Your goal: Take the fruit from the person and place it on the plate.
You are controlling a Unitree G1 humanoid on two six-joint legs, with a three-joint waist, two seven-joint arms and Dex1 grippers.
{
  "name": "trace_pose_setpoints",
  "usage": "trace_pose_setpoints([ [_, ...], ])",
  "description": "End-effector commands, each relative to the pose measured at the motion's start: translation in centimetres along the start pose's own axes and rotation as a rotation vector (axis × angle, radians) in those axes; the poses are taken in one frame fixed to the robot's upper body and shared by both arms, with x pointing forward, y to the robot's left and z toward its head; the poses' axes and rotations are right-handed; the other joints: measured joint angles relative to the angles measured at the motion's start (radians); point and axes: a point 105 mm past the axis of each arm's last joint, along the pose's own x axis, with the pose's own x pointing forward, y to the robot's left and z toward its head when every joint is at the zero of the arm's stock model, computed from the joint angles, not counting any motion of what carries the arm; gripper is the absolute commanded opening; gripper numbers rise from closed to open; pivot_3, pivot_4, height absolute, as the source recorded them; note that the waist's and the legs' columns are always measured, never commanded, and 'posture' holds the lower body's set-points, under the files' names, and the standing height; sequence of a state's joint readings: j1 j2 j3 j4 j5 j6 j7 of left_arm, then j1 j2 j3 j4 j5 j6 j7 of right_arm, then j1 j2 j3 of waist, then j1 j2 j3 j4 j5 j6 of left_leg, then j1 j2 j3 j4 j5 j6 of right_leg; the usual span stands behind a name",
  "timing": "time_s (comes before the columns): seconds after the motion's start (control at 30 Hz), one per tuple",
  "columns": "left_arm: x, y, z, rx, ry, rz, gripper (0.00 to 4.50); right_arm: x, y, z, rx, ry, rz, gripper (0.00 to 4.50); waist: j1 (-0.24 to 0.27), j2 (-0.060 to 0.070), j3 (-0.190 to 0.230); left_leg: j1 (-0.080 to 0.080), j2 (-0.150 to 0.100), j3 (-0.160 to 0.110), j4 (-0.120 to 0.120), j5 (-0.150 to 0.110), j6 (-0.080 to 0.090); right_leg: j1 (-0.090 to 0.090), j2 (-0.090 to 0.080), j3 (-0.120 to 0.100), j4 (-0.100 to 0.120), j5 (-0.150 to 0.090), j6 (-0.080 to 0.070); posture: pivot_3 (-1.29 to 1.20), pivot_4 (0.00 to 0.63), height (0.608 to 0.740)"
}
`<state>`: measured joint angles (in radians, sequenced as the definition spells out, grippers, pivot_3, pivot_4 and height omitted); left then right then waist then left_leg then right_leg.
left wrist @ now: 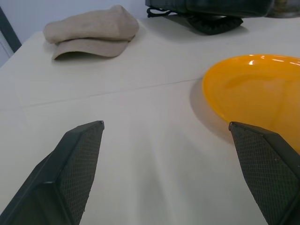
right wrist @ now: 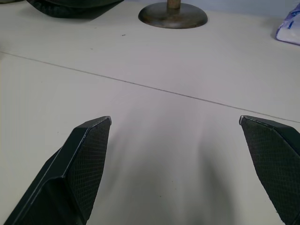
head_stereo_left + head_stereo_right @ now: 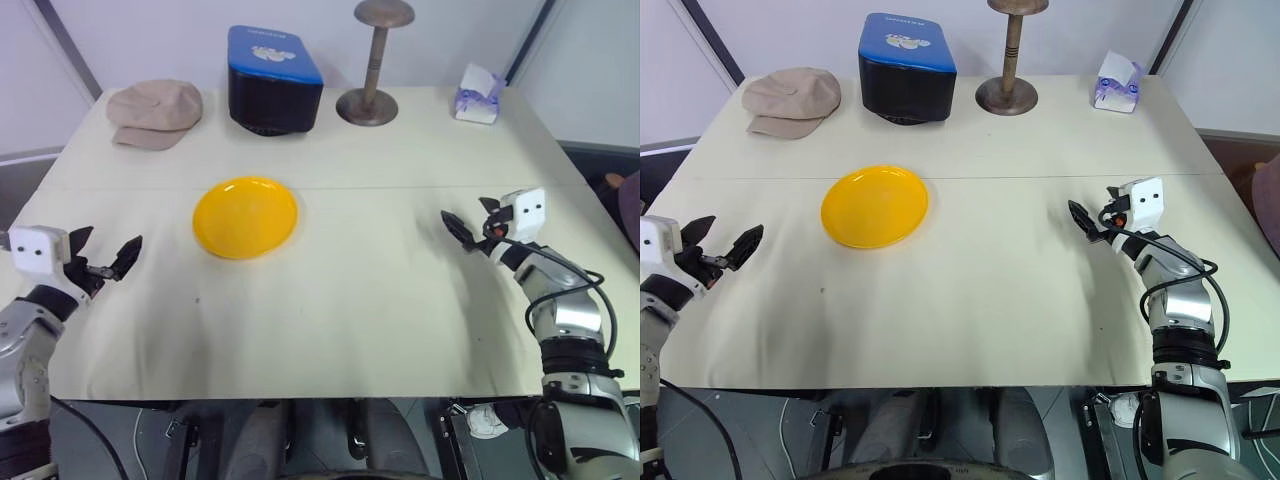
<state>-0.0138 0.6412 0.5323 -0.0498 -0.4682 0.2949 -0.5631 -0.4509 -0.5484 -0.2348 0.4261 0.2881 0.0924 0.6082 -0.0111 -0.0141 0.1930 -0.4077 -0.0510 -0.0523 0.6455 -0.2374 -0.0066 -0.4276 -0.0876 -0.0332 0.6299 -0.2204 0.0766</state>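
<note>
Both tools sit low in the frame w/ nothing held: left tool at lower left, fingers spread wide; right tool at right-centre, also wide apart, per the wrist views. Plate lies bare, centre-left on the tabletop, near the left tool, well apart from the right. No fruit to place yet, so my read is the task hasn't begun: handover, carry & drop all remain. Further back: cap upper left, blue box, wooden stand, tissue pack upper right.
</note>
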Motion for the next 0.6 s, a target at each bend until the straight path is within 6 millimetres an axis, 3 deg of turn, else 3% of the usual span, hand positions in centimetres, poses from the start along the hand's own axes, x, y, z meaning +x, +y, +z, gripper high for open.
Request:
trace_pose_setpoints([
  [0.03,0.04,0.11,1.39,0.031,-0.047,0.004,4.5,0.31,-0.02,1.69,-0.022,-0.059,-0.002,4.49,0.0,0.0,0.0,0.0,0.0,0.0,0.0,0.0,0.0,0.0,0.0,0.0,0.0,0.0,0.0,0.0,0.15,0.74],
  [0.6,-0.09,0.08,1.37,0.035,-0.042,0.005,4.5,0.37,0.31,2.16,-0.029,-0.065,-0.002,4.49,0.0,0.0,0.0,0.0,0.0,0.0,0.0,0.0,0.0,0.0,0.0,0.0,0.0,0.0,0.0,0.0,0.15,0.74],
])
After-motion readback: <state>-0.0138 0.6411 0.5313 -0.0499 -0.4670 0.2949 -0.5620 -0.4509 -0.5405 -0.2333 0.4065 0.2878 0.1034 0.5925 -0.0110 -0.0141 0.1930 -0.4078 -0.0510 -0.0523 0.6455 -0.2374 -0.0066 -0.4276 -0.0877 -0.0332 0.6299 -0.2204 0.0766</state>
